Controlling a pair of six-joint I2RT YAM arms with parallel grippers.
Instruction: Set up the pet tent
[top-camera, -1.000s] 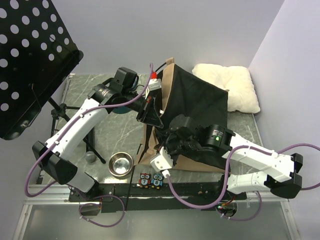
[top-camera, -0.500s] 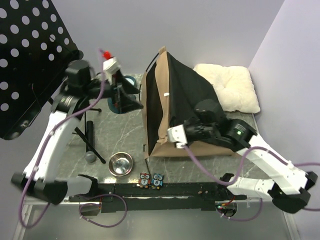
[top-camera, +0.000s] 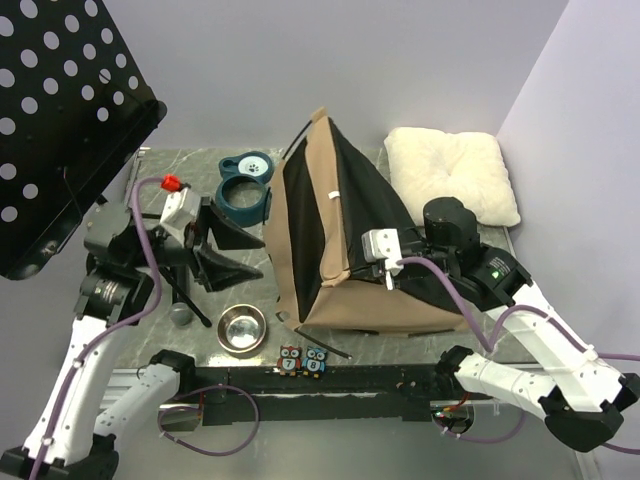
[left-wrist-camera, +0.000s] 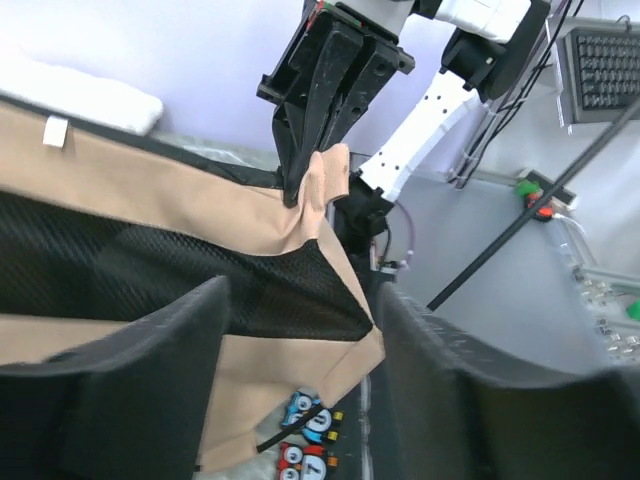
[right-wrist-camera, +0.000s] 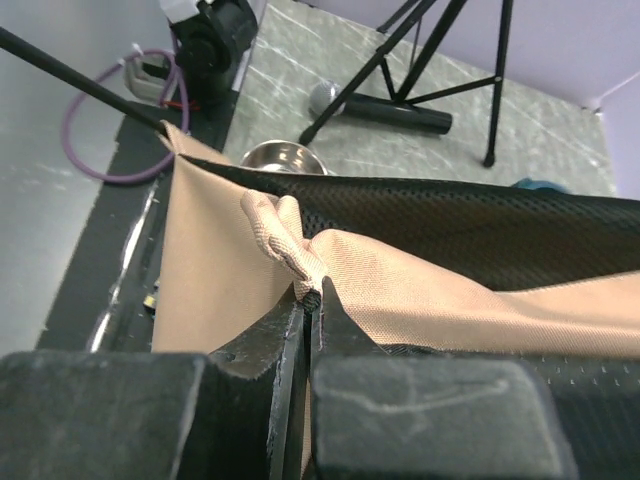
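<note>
The pet tent (top-camera: 330, 235) stands in the middle of the table, tan fabric with a black mesh panel facing up and a thin black pole (top-camera: 328, 348) poking out at its near corner. My right gripper (top-camera: 372, 272) is shut on a bunched fold of the tent's tan edge (right-wrist-camera: 285, 240), the fingertips (right-wrist-camera: 318, 300) pressed together on the cloth. My left gripper (top-camera: 250, 257) hangs open to the left of the tent, apart from it. Between its two dark fingers (left-wrist-camera: 130, 390) nothing is held; the tent (left-wrist-camera: 180, 230) lies beyond them.
A white cushion (top-camera: 455, 180) lies at the back right. A blue bowl stand (top-camera: 245, 190) sits behind the left gripper, a steel bowl (top-camera: 241, 328) in front of it. A black tripod with microphone (top-camera: 180, 300) and a perforated stand (top-camera: 60, 120) crowd the left side.
My left arm has let go of the tent, opened and drawn back to the left. The tent has shifted while the right gripper kept its hold.
</note>
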